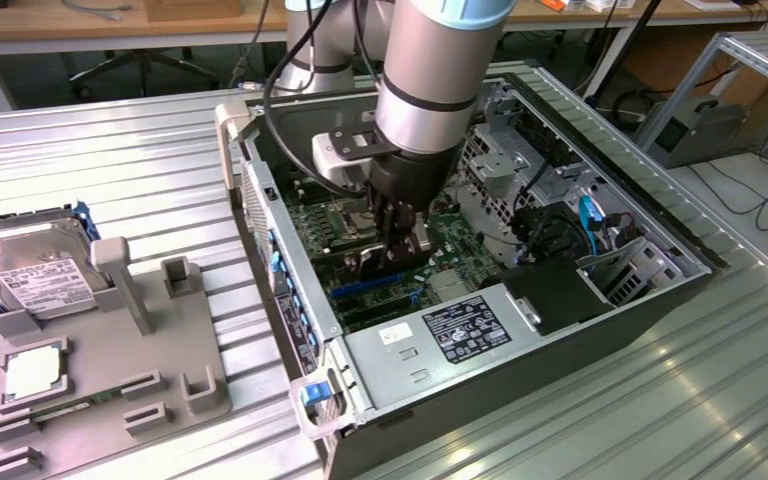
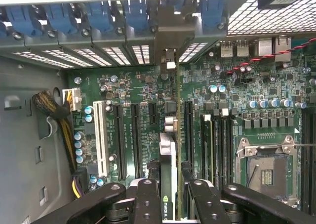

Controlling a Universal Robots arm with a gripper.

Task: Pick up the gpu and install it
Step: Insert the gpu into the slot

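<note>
Gripper (image 1: pixel 402 240) stands low inside the open case (image 1: pixel 261 200), over the motherboard (image 1: pixel 337 222) near the exterior view's left wall. Wrist view: jaws pinch the gpu (image 2: pixel 169 155) edge-on, its bracket (image 2: pixel 170 56) at the rear grille (image 2: pixel 123 54). Judgement: keep the card upright, parallel to neighbouring slots (image 2: pixel 134 135), pressing evenly.

A robotics lab or electronics workshop is indicated. An opened desktop computer case (image 1: pixel 257 210), its motherboard (image 2: pixel 148 95) exposed, is carried on a ribbed metal worktop (image 1: pixel 117 150) beside a grey parts fixture (image 1: pixel 157 340) with a hard drive (image 1: pixel 31 270). An industrial robot arm (image 1: pixel 431 70) is seen above the case. Wooden benches (image 1: pixel 91 25), loose cables (image 1: pixel 744 190) and an aluminium frame (image 1: pixel 758 60) are seen behind.
</note>
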